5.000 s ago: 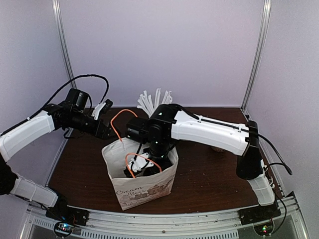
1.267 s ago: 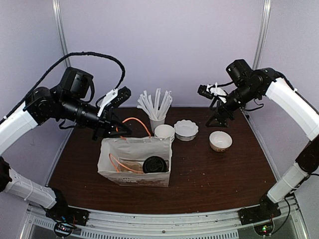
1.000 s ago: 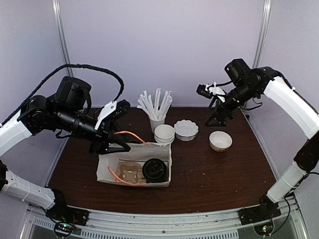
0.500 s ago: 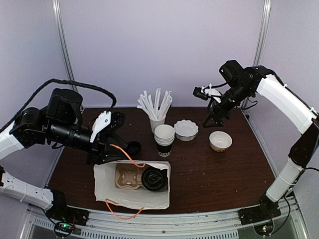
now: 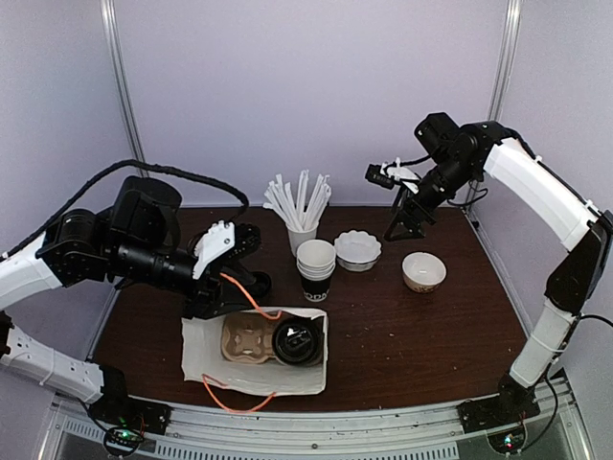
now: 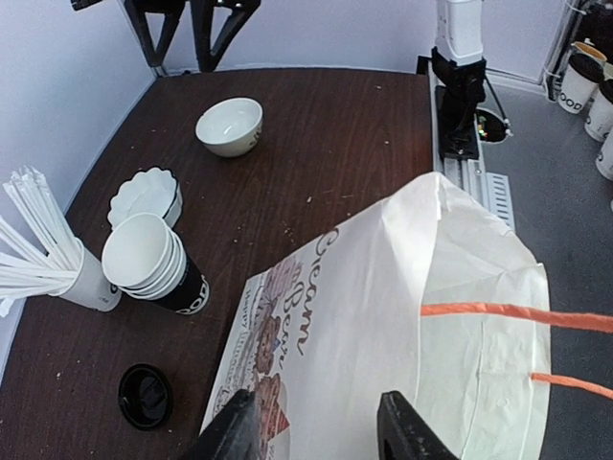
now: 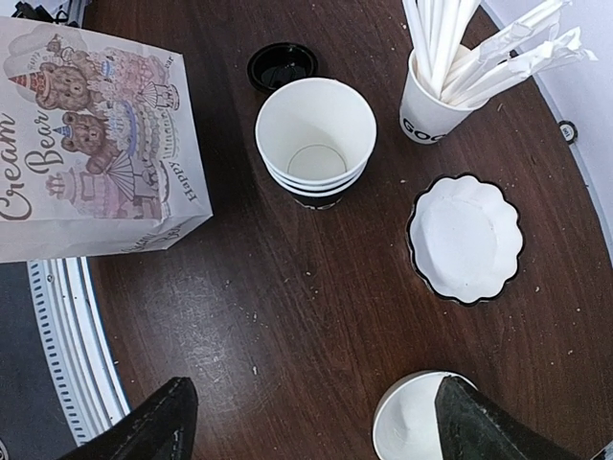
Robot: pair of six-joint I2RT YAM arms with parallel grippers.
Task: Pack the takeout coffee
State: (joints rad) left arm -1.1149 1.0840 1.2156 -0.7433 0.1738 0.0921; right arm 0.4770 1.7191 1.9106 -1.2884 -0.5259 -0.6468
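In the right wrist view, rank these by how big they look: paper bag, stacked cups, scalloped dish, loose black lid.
1. paper bag
2. stacked cups and scalloped dish: these look about alike, and the cups' rim stands nearer the camera, so I won't rank them.
3. loose black lid

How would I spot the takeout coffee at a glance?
Look at the white paper bag with orange handles at the front. Inside, in a brown cardboard tray, sits the coffee: the only cup with a black lid on it, unlike the open white cups behind.
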